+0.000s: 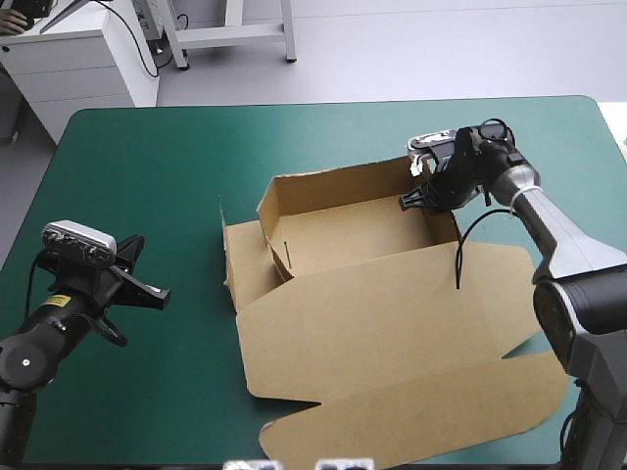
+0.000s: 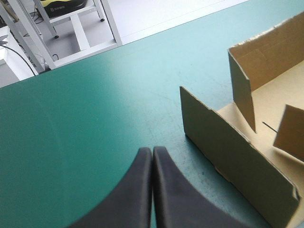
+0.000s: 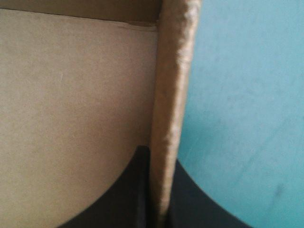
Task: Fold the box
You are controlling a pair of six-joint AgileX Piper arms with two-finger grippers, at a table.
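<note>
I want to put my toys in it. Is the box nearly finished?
About halfway. The box's far wall and right wall stand up. The right gripper pinches the right wall; the left gripper is shut and empty. The left-end flaps look loose, and the lid lies flat.

This is looking like a robotics lab. Two robot arms, ending in the left gripper (image 2: 152, 156) and the right gripper (image 1: 409, 201), are standing at a table (image 1: 196, 147) with a teal-green cover. In the upper left of the high view, a white cabinet (image 1: 78, 59) and a grey metal frame (image 1: 235, 34) are standing on a pale floor (image 1: 411, 49).
</note>
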